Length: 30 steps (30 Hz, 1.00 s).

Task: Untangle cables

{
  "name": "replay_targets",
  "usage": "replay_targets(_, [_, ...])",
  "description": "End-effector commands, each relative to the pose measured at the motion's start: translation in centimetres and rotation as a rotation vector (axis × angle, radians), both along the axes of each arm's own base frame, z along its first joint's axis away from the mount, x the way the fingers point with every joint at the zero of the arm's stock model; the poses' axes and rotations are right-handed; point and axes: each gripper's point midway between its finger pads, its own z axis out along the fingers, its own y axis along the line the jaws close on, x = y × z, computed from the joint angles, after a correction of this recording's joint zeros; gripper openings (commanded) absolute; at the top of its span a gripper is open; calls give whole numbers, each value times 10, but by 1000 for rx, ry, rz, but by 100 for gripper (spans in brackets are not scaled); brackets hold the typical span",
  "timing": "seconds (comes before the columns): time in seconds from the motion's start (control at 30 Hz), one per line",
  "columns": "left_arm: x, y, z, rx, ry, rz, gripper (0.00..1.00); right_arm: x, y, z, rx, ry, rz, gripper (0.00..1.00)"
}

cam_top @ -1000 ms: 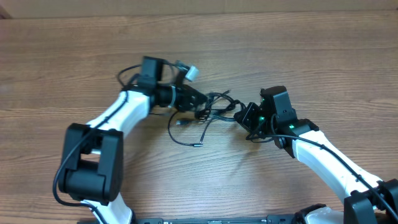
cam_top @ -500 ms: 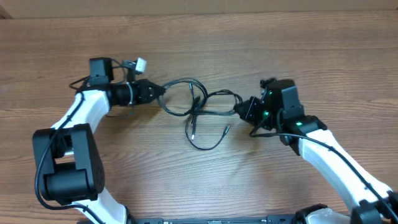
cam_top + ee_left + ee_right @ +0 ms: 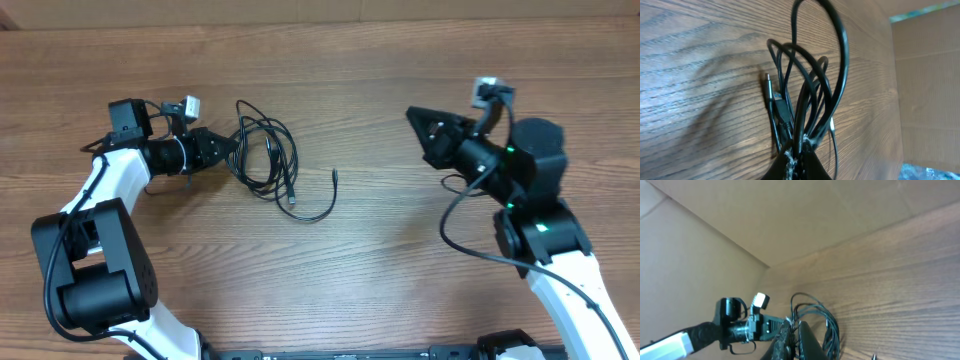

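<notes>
Left gripper (image 3: 236,146) is pinched fully closed on the cables (image 3: 800,125), several black strands bunched together right at its fingertips. From there the bundle fans out in loose loops lying on the table just beside the gripper, left of centre. One silver-tipped plug (image 3: 767,82) sits flat on the wood next to the loops, and one tail curls out to the right and ends in a little upturned tip (image 3: 334,174). Right gripper (image 3: 410,115) is way over on the other side, well apart from the cords, jaws closed together with nothing in them, pointing back toward the left arm. There's a small white block (image 3: 190,104) on the left wrist, too small to read any print on it. The table (image 3: 400,260) is brown wood grain, and plain brown cardboard panels (image 3: 840,210) stand along its far edge
</notes>
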Motion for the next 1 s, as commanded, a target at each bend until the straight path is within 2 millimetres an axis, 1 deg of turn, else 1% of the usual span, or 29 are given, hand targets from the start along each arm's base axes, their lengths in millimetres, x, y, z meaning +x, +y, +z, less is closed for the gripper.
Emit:
replay_targets(0.0, [0, -11, 2, 10, -16, -33, 4, -3, -4, 7, -7, -2, -1, 5])
replay_targets(0.07, [-2, -22, 5, 4, -48, -82, 4, -7, -4, -10, -20, 71, -1, 20])
replay_targets(0.1, [-4, -28, 8, -5, -69, -114, 4, -9, -5, -19, -27, 112, -1, 33])
replay_targets(0.17, [-8, -44, 15, -37, -118, -183, 4, -13, -5, -36, -39, 188, 2, 38])
replay_targets(0.23, [-13, -59, 21, -66, -150, -242, 4, -17, -3, -54, -47, 264, 16, 38])
replay_targets(0.33, [-17, -75, 21, -65, -152, -281, 4, -23, 5, -78, -49, 369, 64, 39])
replay_targets(0.47, [-22, -96, 21, -67, -162, -334, 4, -25, 29, -108, -54, 458, 156, 44])
replay_targets(0.5, [-24, -100, 21, -68, -163, -346, 4, -23, 35, -115, -59, 471, 172, 47])
replay_targets(0.53, [-26, -107, 22, -69, -169, -365, 4, -20, 45, -123, -61, 477, 200, 51])
replay_targets(0.6, [-31, -118, 27, -89, -209, -416, 4, -17, 57, -129, -54, 472, 238, 55])
replay_targets(0.67, [-40, -131, 38, -147, -283, -494, 4, -12, 68, -132, -40, 458, 268, 57])
replay_targets(0.73, [-49, -142, 49, -202, -340, -558, 4, -5, 74, -138, -13, 474, 260, 59])
replay_targets(0.83, [-53, -152, 47, -192, -343, -586, 4, 1, 77, -146, 29, 523, 237, 59])
replay_targets(0.97, [-57, -164, 44, -173, -346, -615, 4, 3, 78, -150, 35, 535, 231, 59])
